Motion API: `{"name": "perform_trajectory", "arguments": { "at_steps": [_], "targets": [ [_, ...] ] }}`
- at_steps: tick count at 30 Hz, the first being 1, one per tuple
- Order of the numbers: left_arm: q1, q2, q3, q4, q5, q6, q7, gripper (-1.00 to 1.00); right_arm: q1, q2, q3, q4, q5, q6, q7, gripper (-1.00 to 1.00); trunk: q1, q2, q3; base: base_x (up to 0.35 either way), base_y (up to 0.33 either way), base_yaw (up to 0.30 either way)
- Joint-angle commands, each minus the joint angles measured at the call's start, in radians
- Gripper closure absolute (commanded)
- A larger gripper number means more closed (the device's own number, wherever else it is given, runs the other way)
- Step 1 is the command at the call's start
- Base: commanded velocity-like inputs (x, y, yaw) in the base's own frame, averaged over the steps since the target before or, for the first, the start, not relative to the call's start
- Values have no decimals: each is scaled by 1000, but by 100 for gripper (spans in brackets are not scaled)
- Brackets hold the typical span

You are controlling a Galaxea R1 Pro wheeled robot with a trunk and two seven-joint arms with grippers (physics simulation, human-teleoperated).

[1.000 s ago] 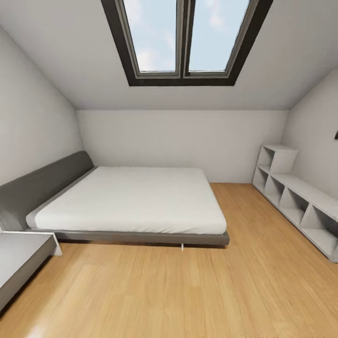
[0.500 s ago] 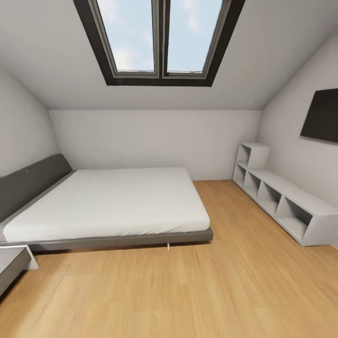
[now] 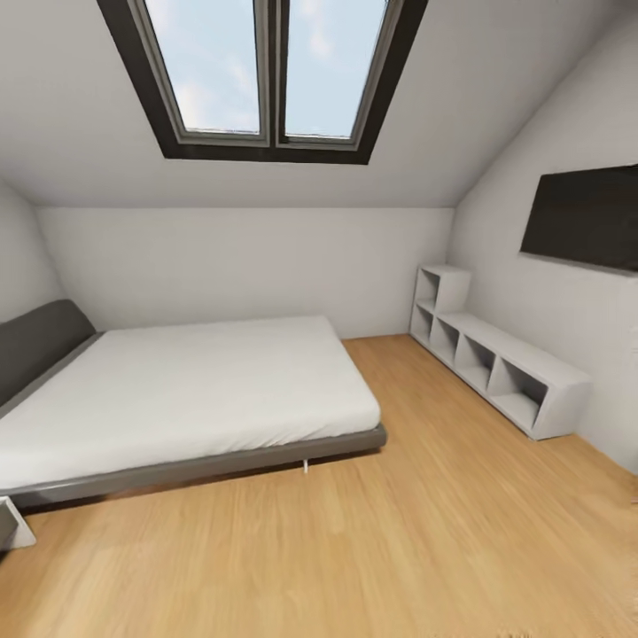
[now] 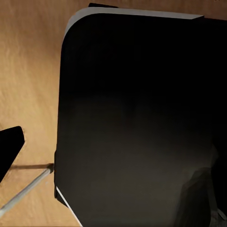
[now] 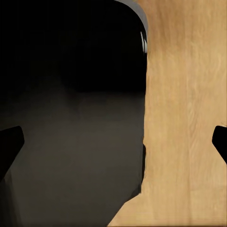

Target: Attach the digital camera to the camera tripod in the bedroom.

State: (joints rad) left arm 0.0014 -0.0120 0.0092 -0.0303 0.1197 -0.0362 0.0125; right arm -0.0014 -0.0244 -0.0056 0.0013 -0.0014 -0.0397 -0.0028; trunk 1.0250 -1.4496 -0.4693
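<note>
Right gripper (image 5: 113, 137) fingertips are seen spread apart over wood floor (image 5: 184, 118); left gripper state cannot be told; bed (image 3: 186, 390) is seen ahead.

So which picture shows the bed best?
The head view: most of the bed lies there, white mattress on a grey frame. Both wrist views look down at wood floor and a dark body instead.

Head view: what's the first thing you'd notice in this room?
The big skylight window in the sloped ceiling, full of blue sky. Below it, a low bed with a white mattress lies on the wood floor. Along the right wall stand grey shelves under a black screen.
</note>
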Motion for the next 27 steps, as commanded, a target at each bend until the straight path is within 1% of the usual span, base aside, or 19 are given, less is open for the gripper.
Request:
{"name": "perform_trajectory", "arguments": {
  "at_steps": [1, 5, 18, 22, 27],
  "targets": [
    [0, 0, 0, 0, 8, -2, 1, -100, 0, 0, -1, 0, 0, -3, 0, -100, 0, 0, -1, 0, 308, -255],
    [0, 0, 0, -1, 8, -2, 1, -100, 0, 0, -1, 0, 0, -4, 0, -100, 0, 0, -1, 0, 228, -255],
    [0, 1, 0, -1, 8, -2, 1, -100, 0, 0, -1, 0, 0, -3, 0, -100, 0, 0, -1, 0, 21, -249],
    [0, 1, -1, -1, 9, -2, 1, -100, 0, 0, 0, 0, 1, -4, 0, -100, 0, 0, -1, 0, 1, -105],
    [0, 0, -1, 0, 9, -1, 1, -100, 0, 0, 3, 0, 5, -5, 0, -100, 0, 0, -1, 0, 0, -25]
  ]
}}
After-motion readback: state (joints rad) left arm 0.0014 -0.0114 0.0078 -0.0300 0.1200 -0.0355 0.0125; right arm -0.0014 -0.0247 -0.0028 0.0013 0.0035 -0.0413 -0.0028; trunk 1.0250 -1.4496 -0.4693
